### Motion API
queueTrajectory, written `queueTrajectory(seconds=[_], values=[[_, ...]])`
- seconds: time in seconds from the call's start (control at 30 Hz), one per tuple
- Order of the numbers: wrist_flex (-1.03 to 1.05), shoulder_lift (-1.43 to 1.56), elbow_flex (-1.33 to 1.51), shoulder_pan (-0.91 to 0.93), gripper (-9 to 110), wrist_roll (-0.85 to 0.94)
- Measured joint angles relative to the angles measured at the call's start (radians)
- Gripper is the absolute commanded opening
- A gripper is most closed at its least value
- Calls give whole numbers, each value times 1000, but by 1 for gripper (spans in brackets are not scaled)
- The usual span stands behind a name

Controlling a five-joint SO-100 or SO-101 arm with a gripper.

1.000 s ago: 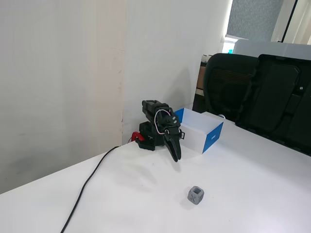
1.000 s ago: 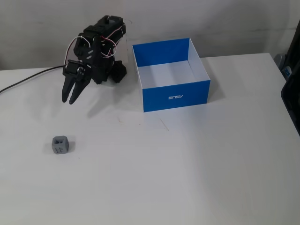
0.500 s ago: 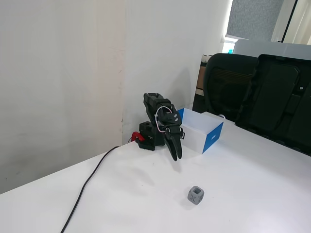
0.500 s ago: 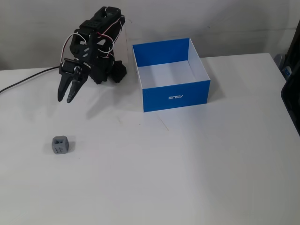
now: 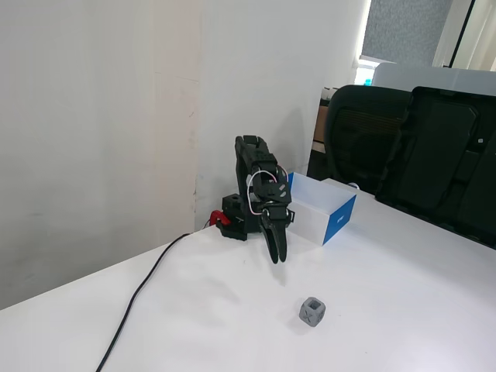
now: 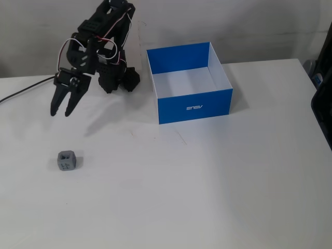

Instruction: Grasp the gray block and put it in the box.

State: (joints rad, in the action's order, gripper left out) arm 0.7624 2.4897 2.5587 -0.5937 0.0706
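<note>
Right now the gray block (image 6: pixel 66 160) sits alone on the white desk (image 6: pixel 207 181), well apart from the box (image 6: pixel 190 106), which stands farther back and to the right in a fixed view. That box is open-topped, blue on the side facing the camera with small white lettering, white inside — nothing shows in it. In the other fixed view the block (image 5: pixel 311 311) lies nearer the camera than the arm, and the box (image 5: pixel 325 213) is behind the arm, beside the black chairs (image 5: pixel 418 155).

The gripper (image 6: pixel 60 111) hangs above the desk, pointing down, its jaws parted with a clear gap between the two tips and holding nothing. It is up and slightly left of the block in that view, not touching it. From the side (image 5: pixel 275 258) the jaws can still be told apart — the gap looks narrow there. A black cable (image 5: pixel 139 298) trails across the desk from the arm's base (image 5: pixel 232 225).
</note>
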Motion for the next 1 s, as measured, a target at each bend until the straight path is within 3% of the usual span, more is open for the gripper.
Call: queueTrajectory(seconds=[0.4,1.0], values=[[20,-184,-137,-17,28,0],[337,-391,-566,-11,26,0]])
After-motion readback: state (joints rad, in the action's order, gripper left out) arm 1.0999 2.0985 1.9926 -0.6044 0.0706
